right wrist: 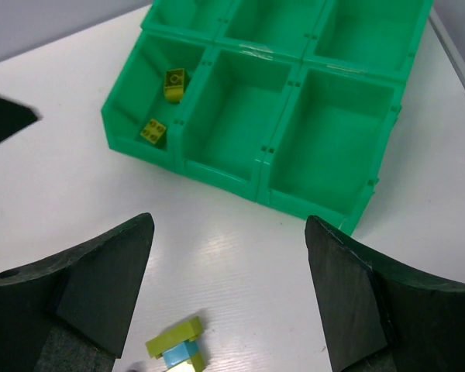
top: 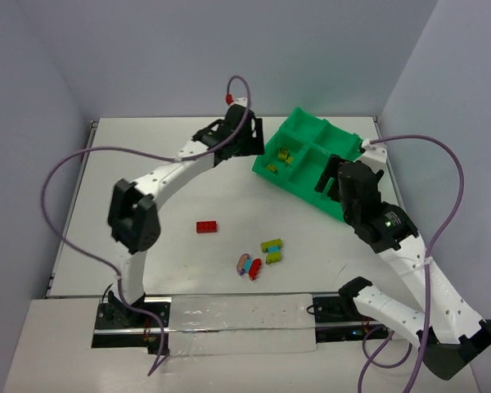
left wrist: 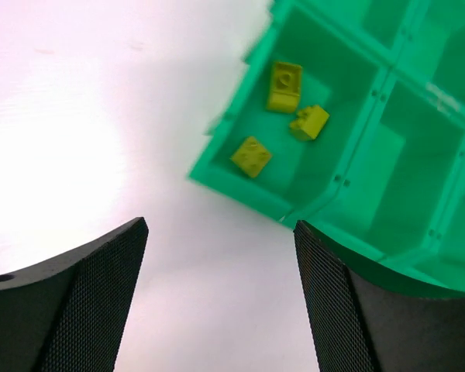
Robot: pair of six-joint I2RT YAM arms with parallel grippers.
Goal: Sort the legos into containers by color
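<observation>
The green tray [top: 311,121] stands at the back right. Its near-left compartment holds yellow bricks [top: 283,153]; three show in the left wrist view [left wrist: 284,87]. My left gripper [top: 247,146] is open and empty, just left of that tray corner [left wrist: 240,194], jaws [left wrist: 219,229] over bare table. My right gripper [top: 327,184] is open and empty at the tray's front wall [right wrist: 217,167], jaws [right wrist: 229,225] above the table. On the table lie a red brick [top: 206,227], an olive-and-cyan stack [top: 272,250] [right wrist: 178,349] and a pink-and-red cluster [top: 248,266].
The tray's other compartments [right wrist: 240,108] show no bricks in the right wrist view. Walls enclose the table at the back and sides. A dark shape [right wrist: 8,116] sits at the left edge of the right wrist view.
</observation>
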